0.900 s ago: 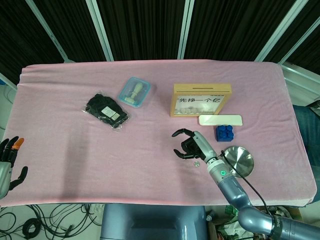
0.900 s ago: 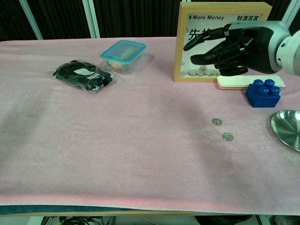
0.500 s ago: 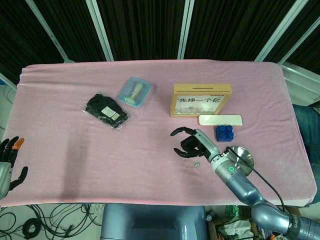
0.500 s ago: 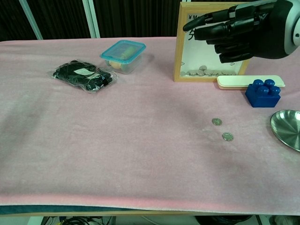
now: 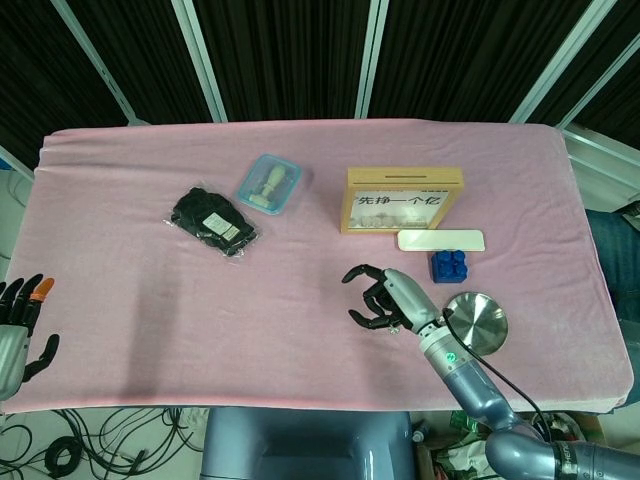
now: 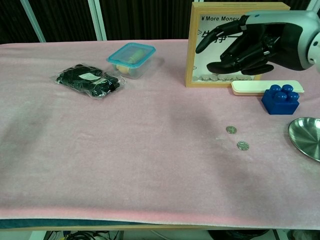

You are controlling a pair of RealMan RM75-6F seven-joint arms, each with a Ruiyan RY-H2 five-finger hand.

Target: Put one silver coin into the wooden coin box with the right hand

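Two silver coins (image 6: pixel 231 129) (image 6: pixel 242 145), one wooden coin box (image 6: pixel 240 6), one blue brick (image 6: pixel 280 99), one steel dish (image 6: pixel 306 137).

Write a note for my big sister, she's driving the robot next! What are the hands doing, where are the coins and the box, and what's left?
Right hand: above the cloth in front of the box, fingers spread, holding nothing.
Left hand: at the table's near left edge, fingers apart, holding nothing.
Two silver coins lie loose on the pink cloth, one a little nearer the box than the other.
The box stands upright at the back, some coins already showing at its bottom.
Done: nothing picked up yet.
Left: lower the right hand, pinch one coin, carry it to the box's top and drop it in.
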